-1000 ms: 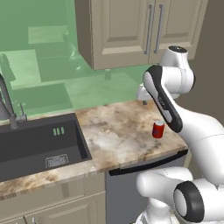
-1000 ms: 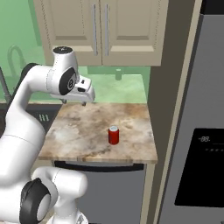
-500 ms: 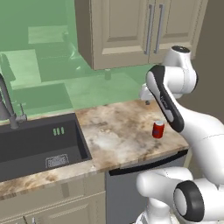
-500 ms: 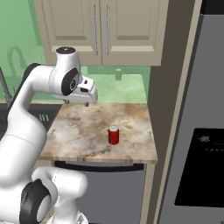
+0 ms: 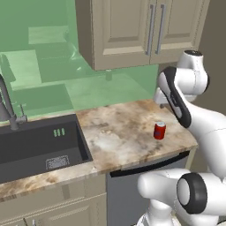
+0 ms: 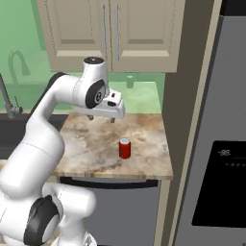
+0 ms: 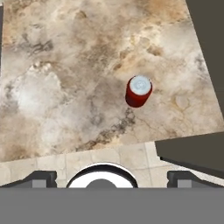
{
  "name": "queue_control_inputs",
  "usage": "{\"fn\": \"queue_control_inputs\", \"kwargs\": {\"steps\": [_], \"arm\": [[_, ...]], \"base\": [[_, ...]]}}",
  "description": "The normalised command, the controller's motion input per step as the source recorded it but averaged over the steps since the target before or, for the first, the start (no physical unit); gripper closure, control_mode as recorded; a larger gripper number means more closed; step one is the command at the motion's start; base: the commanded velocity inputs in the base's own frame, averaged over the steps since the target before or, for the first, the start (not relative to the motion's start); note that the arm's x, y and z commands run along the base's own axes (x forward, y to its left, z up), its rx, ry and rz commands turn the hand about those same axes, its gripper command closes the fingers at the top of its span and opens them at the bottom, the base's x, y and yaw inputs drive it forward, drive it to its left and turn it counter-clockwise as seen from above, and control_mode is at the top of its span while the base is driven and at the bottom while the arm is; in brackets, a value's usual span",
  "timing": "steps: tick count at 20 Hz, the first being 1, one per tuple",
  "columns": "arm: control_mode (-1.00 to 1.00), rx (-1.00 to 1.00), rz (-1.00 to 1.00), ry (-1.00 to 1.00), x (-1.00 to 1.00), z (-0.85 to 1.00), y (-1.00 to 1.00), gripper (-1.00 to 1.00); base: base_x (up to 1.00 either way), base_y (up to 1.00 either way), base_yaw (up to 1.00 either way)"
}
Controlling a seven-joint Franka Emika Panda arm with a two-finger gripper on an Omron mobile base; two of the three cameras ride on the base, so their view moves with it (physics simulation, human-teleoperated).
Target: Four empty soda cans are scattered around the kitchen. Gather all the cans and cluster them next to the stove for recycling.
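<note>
Since the earlier frame my arm has swung slightly toward the can (image 6: 125,148); the can itself has not moved. My claw (image 6: 101,116) hangs released, empty, above the table (image 6: 91,149). The can stands upright near the table's front edge, at 1 o'clock in the hand view. I should centre over it, then descend straight.

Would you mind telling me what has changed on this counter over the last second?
The gripper drifted sideways over the marble counter, away from the sink and towards the soda can, staying raised above it. Its fingers are open and hold nothing. The can stands upright where it was, untouched; nothing else on the counter moved.
</note>
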Motion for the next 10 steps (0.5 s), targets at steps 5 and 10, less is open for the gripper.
{"fn": "queue_control_inputs", "kwargs": {"steps": [5,10], "arm": [[-1.00,-0.12,-0.01,0.01,0.20,-0.51,-0.20,-1.00],[-1.00,0.00,0.00,0.07,0.29,-0.30,-0.18,-1.00]], "base": [[0.00,0.00,0.00],[0.00,0.00,0.00]]}}
